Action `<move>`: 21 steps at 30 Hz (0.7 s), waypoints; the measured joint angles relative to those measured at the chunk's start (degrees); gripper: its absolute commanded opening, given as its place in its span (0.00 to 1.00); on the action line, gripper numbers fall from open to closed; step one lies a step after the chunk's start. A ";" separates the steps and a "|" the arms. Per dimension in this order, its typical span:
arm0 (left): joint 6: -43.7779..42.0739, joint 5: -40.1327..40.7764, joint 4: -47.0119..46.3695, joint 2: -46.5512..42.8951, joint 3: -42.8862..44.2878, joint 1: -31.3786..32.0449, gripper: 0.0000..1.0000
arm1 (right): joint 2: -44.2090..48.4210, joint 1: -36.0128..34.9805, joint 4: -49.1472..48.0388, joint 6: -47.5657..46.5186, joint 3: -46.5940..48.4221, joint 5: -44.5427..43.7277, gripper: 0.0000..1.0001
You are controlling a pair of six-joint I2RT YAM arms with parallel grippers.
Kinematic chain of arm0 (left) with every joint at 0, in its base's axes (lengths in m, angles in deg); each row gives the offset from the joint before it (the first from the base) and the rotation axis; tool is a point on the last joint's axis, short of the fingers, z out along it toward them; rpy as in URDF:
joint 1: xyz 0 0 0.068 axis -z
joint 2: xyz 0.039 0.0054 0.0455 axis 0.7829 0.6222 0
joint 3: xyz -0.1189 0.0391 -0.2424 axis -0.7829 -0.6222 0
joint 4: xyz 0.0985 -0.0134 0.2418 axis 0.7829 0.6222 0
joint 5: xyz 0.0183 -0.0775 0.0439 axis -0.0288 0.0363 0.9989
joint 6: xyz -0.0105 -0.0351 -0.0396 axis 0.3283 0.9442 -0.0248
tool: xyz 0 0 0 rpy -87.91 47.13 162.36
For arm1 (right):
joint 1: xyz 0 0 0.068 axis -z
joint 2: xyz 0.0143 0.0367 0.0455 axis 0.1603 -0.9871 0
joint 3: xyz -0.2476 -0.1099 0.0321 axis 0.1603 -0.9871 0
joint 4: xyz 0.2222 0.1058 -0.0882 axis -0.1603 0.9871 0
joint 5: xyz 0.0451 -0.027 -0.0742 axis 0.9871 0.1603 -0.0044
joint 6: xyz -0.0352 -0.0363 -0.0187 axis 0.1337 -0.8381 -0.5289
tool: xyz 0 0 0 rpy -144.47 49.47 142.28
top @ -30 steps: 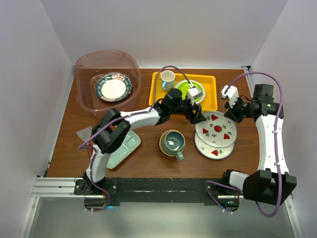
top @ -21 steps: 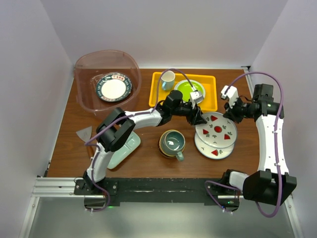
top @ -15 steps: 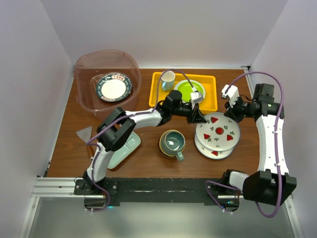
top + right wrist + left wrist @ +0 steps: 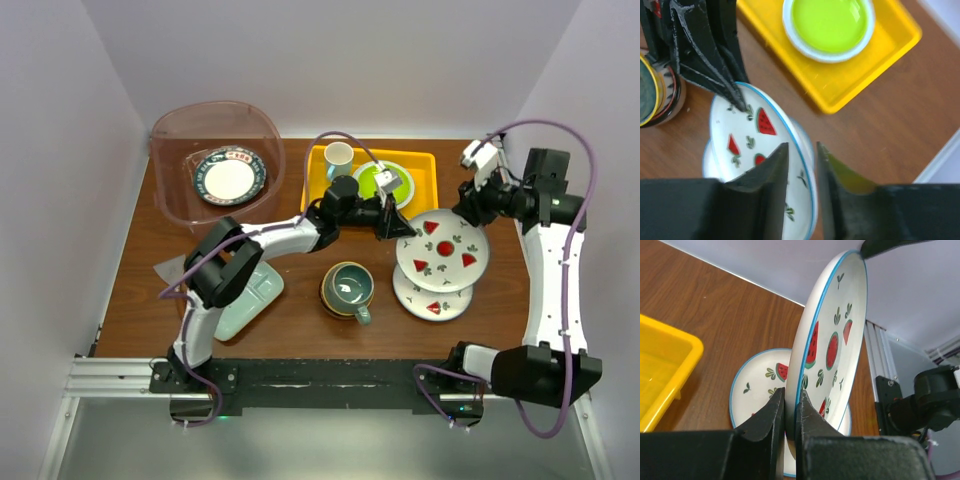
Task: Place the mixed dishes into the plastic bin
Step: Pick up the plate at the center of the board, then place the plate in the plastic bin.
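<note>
One floral plate point(image 4: 229, 177) lies in the bin point(image 4: 170, 205). The left gripper point(image 4: 400, 228) pinches a watermelon plate point(image 4: 445, 250) by the rim, tilted above its twin point(image 4: 430, 300); the right gripper point(image 4: 472, 212) stands slightly parted at the far rim. Mug point(image 4: 348, 285), bowls point(image 4: 331, 298) and tray point(image 4: 255, 295) sit outside.

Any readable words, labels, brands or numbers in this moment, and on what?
No text is readable.
Raised watermelon plate and the watermelon plate beneath it: pictures only, no lettering.
Floral plate in the plastic bin: red rim marks, too small to read.
Yellow tray, teal mug: no print visible.
</note>
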State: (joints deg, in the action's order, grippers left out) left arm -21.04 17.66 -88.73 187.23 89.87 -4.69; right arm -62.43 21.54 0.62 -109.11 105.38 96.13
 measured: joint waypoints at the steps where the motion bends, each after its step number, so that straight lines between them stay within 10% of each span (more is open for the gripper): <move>1: 1.75 0.87 -0.20 -1.46 -1.25 -0.57 0.00 | -0.74 -0.02 0.09 1.51 2.49 0.66 0.68; 8: 10.14 4.79 1.16 -15.34 -11.91 -7.19 0.00 | -4.22 -0.04 0.50 11.65 16.72 7.56 0.96; 21: 15.39 7.23 8.83 -46.03 -27.56 -20.81 0.00 | -4.42 -0.04 -0.57 20.39 17.29 13.84 0.98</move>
State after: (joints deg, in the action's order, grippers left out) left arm -5.65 24.89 -79.90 141.20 62.31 -25.50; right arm -66.84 21.50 0.05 -88.71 122.67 109.97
